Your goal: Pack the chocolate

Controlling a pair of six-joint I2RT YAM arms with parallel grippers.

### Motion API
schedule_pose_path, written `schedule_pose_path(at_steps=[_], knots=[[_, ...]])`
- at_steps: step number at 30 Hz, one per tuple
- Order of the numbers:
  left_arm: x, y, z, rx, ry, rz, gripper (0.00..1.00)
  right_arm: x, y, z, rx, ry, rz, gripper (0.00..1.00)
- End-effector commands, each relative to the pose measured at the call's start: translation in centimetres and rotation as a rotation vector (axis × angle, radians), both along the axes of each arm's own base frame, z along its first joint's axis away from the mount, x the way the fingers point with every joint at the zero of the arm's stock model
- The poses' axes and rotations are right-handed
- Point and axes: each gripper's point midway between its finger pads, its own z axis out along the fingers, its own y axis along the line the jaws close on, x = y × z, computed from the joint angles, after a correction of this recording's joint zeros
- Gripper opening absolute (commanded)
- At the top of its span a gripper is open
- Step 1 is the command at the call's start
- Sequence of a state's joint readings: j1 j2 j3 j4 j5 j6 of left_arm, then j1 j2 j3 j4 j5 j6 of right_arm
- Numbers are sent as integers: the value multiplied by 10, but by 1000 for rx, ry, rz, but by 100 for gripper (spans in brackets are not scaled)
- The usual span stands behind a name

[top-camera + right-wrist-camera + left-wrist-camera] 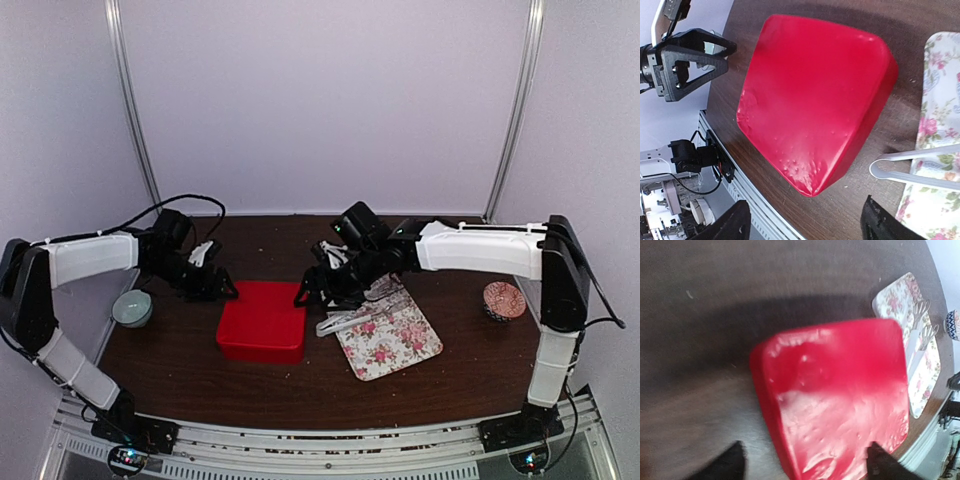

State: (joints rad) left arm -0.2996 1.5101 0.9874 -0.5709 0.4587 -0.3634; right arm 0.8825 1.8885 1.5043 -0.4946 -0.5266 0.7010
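Observation:
A closed red box [262, 320] sits mid-table; it also shows in the left wrist view [835, 395] and the right wrist view [810, 100]. My left gripper [215, 285] is open and empty, hovering over the box's left side [805, 446]. My right gripper [310, 292] is open and empty, above the box's right edge [805, 202]. White tongs [345, 322] lie on the floral tray [395, 335], right of the box; the wrist views show them too [917, 340] [920, 165]. No chocolate is in view.
A pale green bowl [132, 307] stands at the table's left edge. A red patterned bowl [503, 300] stands at the right. The metal rail [320, 445] runs along the near edge. The left gripper shows in the right wrist view [687, 60].

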Motion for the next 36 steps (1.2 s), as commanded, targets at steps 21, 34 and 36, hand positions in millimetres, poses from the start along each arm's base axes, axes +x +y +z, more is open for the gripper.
schedule_pose_path(at_steps=[21,34,36], knots=[[18,67,171,144,-443,177,98,13,-248,163,72,-558,-629,100],[-43,96,118,156,-347,333,98,-46,-301,96,63,-517,-706,100],[-46,99,111,165,-336,355,98,-49,-302,89,66,-508,-707,100]])
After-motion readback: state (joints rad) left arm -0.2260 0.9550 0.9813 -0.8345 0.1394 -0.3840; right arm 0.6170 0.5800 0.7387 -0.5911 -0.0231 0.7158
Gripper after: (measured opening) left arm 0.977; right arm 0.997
